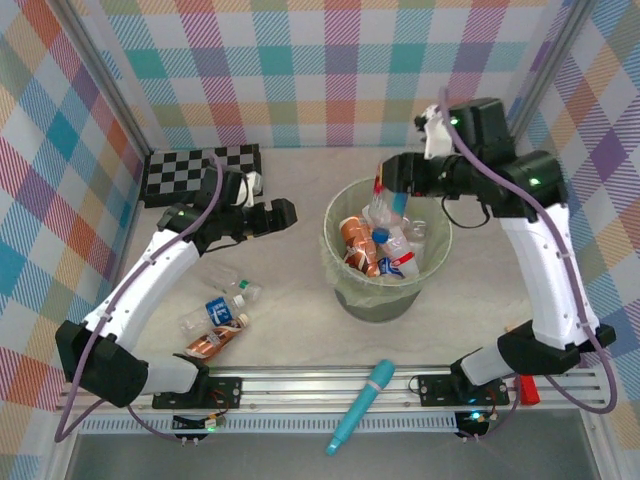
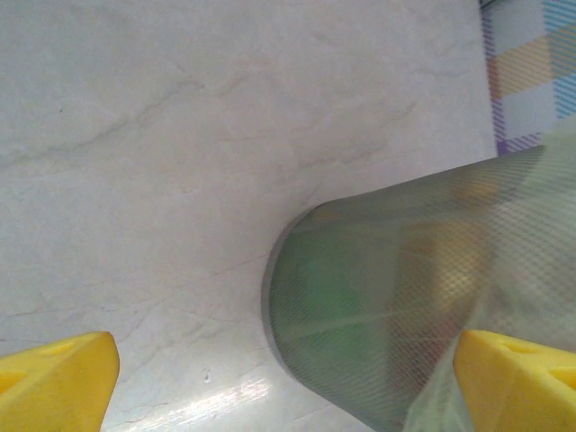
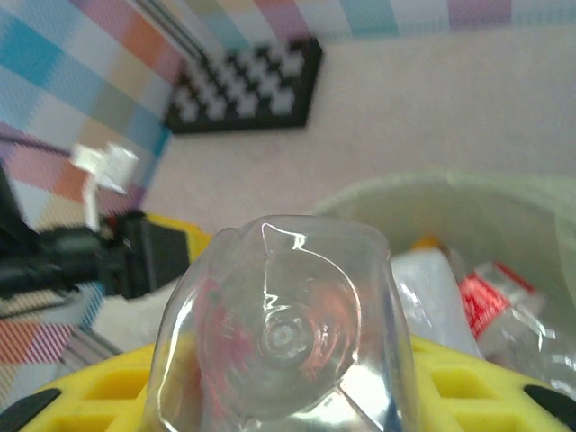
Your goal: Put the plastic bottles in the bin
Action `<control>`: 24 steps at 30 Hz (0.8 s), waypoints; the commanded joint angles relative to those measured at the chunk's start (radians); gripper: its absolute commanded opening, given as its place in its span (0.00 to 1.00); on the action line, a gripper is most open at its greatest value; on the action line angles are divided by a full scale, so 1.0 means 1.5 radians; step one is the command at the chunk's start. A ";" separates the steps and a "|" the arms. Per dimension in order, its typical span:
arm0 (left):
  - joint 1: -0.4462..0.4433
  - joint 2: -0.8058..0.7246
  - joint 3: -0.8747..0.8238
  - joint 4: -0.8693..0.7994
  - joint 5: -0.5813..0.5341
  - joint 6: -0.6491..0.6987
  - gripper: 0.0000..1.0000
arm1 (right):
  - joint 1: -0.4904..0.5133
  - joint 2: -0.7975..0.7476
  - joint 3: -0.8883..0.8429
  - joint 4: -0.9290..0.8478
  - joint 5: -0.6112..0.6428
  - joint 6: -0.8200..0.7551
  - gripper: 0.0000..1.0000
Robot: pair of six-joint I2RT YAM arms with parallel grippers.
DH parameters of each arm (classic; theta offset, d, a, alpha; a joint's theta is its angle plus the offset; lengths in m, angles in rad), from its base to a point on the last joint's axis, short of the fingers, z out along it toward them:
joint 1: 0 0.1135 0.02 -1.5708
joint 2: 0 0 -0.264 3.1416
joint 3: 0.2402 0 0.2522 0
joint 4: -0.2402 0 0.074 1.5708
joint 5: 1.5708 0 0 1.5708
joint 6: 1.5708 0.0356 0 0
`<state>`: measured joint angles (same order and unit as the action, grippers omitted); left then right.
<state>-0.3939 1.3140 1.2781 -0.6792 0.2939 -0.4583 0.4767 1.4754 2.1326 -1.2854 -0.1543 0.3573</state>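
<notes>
My right gripper [image 1: 392, 192] hangs over the far rim of the pale-green bin [image 1: 343, 285], shut on a clear plastic bottle [image 1: 383, 211]. In the right wrist view the bottle's base [image 3: 283, 333] fills the gap between the yellow fingers [image 3: 468, 378]. Several bottles [image 1: 372, 250] lie inside the bin. Three more bottles [image 1: 216, 322] lie on the table at the near left. My left gripper [image 1: 281, 213] is open and holds nothing, just left of the bin. In the left wrist view the bin's meshed wall [image 2: 405, 297] stands between the fingertips [image 2: 56, 378], apart from them.
A black-and-white checkerboard [image 1: 200, 170] lies at the far left against the wall. A teal pen-shaped tube [image 1: 362, 405] rests on the near rail. Plaid walls close in the table on three sides.
</notes>
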 commanded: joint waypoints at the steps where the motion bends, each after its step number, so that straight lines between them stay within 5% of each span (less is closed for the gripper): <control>1: 0.005 0.002 -0.008 -0.001 -0.018 -0.012 0.95 | -0.001 -0.009 -0.068 -0.048 -0.018 -0.008 0.47; 24: 0.005 0.017 -0.023 -0.003 -0.032 -0.015 0.95 | 0.019 -0.050 -0.462 0.126 -0.021 0.063 0.46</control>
<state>-0.3939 1.3334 1.2556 -0.6800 0.2485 -0.4648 0.4995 1.3777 1.4982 -1.0645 -0.2153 0.4103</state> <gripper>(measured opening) 0.948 0.467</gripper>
